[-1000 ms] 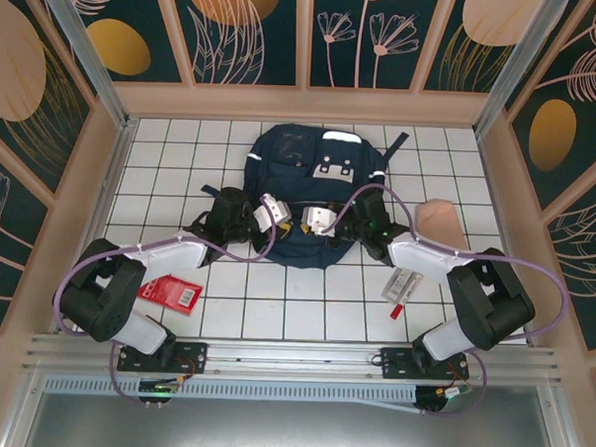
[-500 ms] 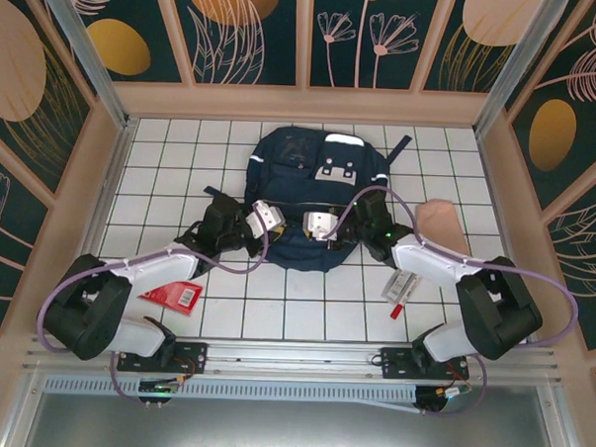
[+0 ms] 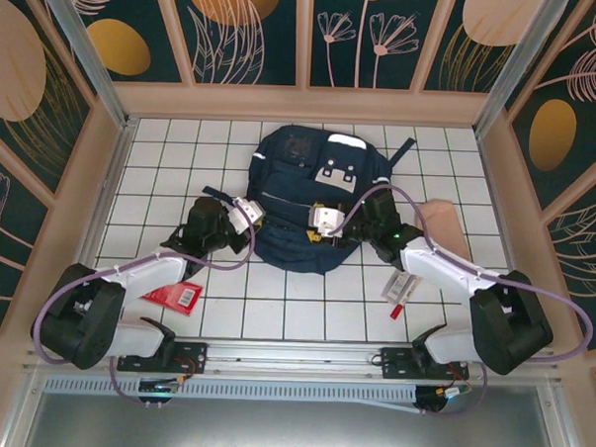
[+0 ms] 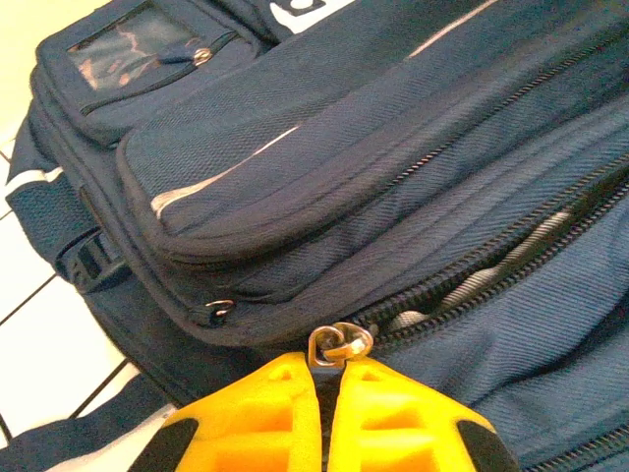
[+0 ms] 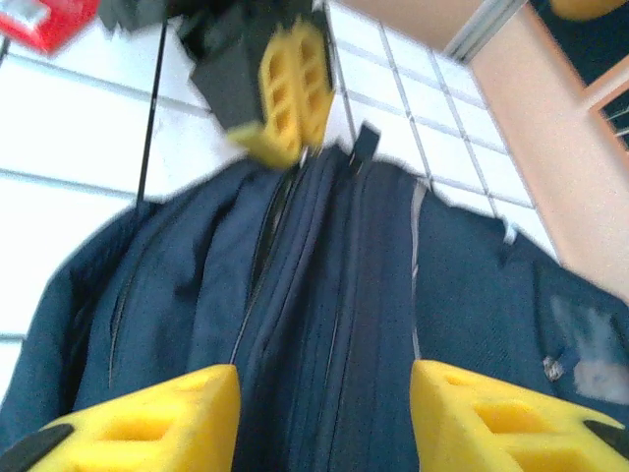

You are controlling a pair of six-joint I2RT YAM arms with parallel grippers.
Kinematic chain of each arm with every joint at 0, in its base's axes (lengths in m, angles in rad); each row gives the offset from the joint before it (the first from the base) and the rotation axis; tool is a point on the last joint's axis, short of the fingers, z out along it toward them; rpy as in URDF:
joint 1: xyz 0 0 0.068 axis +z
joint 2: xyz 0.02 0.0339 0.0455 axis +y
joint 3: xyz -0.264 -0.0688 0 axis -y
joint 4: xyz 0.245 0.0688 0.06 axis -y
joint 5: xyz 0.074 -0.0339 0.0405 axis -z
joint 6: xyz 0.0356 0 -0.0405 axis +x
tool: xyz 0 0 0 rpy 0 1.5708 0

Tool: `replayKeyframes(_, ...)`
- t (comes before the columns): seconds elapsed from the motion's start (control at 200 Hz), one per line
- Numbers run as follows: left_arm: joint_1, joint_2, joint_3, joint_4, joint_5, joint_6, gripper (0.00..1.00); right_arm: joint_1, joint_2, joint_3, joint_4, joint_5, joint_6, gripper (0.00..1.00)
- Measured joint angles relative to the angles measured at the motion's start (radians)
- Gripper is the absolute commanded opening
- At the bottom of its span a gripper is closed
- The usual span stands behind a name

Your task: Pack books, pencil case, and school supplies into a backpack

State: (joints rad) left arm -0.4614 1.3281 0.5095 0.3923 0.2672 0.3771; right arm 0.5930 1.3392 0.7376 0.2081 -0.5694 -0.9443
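Note:
The navy backpack [image 3: 304, 189] lies flat in the middle of the tiled table, front patch up. My left gripper [image 3: 246, 212] is at its near left corner, shut on the metal zipper pull [image 4: 339, 344]. The zipper to the right of the pull gapes, with grey lining showing. My right gripper [image 3: 320, 222] hovers over the backpack's near edge, open, with nothing but navy fabric [image 5: 324, 324] between its fingers. A red booklet [image 3: 173, 294] lies near the left arm. The peach pencil case [image 3: 441, 222] lies to the right. A whitish packet [image 3: 404, 284] and a red-and-white pen [image 3: 397, 308] lie under the right arm.
Wooden walls [image 3: 103, 165] box in the table on three sides. A dark strap [image 3: 213, 192] trails off the backpack's left side beside my left gripper. The left gripper's yellow fingers [image 5: 293, 84] show across the backpack in the right wrist view.
My left gripper has pulled the zipper pull leftwards along the backpack's near edge. The right gripper has opened and moved slightly towards the far side.

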Motion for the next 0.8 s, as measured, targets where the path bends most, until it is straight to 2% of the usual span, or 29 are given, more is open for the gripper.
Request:
replayKeyframes(0.17, -0.048, -0.008, 0.0, -0.001, 0.021, 0.008, 0.0, 0.105, 0.065, 0.016, 0.155, 0.004, 0.15, 0.55)
replayKeyframes(0.3, -0.056, -0.038, -0.003, 0.005, 0.038, -0.006, 0.0, 0.119, 0.2, 0.055, 0.216, 0.049, 0.212, 0.54)
replayKeyframes(0.35, -0.056, -0.059, -0.011, 0.016, 0.039, -0.014, 0.0, 0.117, 0.241, 0.066, 0.213, 0.067, 0.218, 0.47)
replayKeyframes(0.43, -0.056, -0.077, -0.018, 0.019, 0.032, -0.023, 0.0, 0.117, 0.274, 0.077, 0.203, 0.075, 0.218, 0.16)
replayKeyframes(0.495, -0.056, -0.078, -0.023, 0.019, 0.02, -0.032, 0.0, 0.117, 0.273, 0.082, 0.189, 0.077, 0.209, 0.02)
replayKeyframes(0.606, -0.04, -0.078, -0.023, 0.02, 0.017, -0.067, 0.0, 0.115, 0.252, 0.083, 0.148, 0.077, 0.172, 0.0)
replayKeyframes(0.801, 0.049, -0.049, -0.019, 0.045, 0.001, -0.081, 0.0, 0.1, 0.141, 0.082, 0.003, 0.055, 0.031, 0.0)
